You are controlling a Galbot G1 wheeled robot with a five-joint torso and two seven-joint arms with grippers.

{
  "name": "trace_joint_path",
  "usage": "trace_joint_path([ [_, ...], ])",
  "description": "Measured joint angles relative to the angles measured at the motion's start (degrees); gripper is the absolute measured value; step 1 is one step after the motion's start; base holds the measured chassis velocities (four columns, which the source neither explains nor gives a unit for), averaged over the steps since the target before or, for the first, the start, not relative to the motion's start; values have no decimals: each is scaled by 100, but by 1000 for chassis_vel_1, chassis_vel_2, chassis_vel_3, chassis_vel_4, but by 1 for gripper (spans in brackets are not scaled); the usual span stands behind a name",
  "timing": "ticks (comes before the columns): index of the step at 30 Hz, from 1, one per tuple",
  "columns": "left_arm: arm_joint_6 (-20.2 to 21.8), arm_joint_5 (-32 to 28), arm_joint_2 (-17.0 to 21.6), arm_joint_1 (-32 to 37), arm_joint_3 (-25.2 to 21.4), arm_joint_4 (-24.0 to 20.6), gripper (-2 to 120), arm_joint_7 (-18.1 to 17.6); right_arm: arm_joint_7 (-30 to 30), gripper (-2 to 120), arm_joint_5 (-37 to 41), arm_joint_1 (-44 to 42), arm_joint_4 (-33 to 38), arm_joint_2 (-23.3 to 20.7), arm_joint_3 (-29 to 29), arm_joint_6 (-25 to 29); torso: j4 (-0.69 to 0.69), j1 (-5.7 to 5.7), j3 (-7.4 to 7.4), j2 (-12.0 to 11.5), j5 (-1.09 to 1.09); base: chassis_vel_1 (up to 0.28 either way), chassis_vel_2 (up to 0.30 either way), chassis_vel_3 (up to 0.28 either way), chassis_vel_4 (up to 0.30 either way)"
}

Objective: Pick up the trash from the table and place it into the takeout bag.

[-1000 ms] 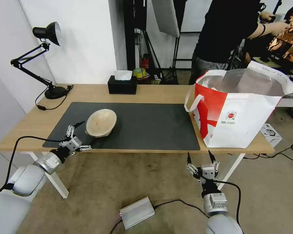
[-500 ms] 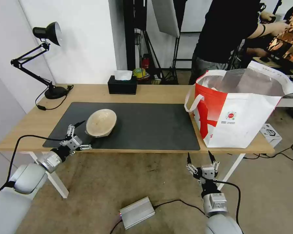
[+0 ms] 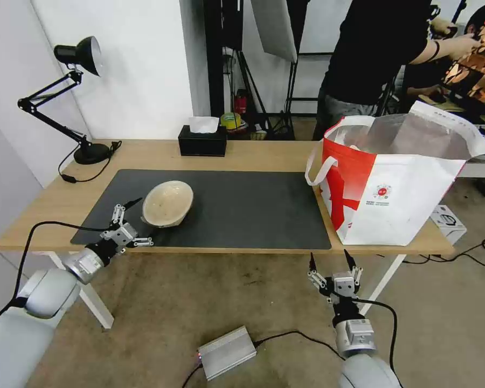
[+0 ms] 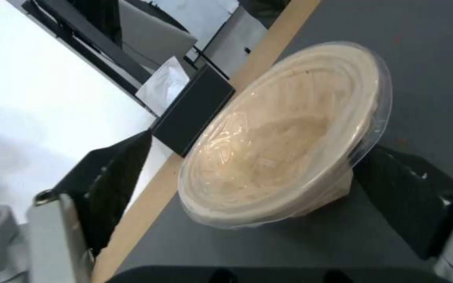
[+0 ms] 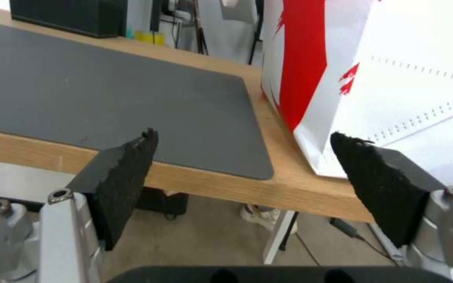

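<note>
A black articulated desk lamp [image 3: 73,81] stands at the counter's far left corner, its cord trailing beside it. A black rectangular tissue box [image 3: 202,140] with white tissue sits at the far edge. A silver metal box [image 3: 227,352] lies on the floor with cables.

head view high over table [image 3: 242,153], wrist views close, sharing mat [image 5: 106,98]
</note>
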Motion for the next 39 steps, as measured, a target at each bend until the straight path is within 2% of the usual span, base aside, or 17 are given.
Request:
trace_joint_path([
  [4, -1, 0, 0, -81, 69, 31, 80, 0, 0, 88, 0, 5, -13, 4, 0, 2, 0, 0, 0, 0, 0, 0, 0, 0, 0],
  [6, -1, 1, 0, -94, 82, 37, 77, 0, 0, 88, -1, 7, -16, 6, 0, 2, 0, 0, 0, 0, 0, 0, 0, 0, 0],
  [8, -1, 0, -11, -119, 124, 51, 67, 0, 0, 88, -5, 17, -29, 24, -3, 3, 0, 0, 0, 0, 0, 0, 0, 0, 0],
  [11, -3, 0, -22, -135, 146, 67, 61, -1, 0, 88, -12, 19, -39, 37, -11, 3, 0, 0, 0, 0, 0, 0, 0, 0, 0],
  [36, -32, -5, -40, -323, 420, 236, 56, 20, 0, 87, -38, 22, -67, 71, -19, 17, 0, 1, 0, 0, 0, 0, 0, 0, 0],
  [39, -42, -7, -30, -347, 460, 254, 50, 37, 0, 88, -46, 17, -67, 76, -16, 19, 0, 1, 0, 0, 0, 0, 0, 0, 0],
])
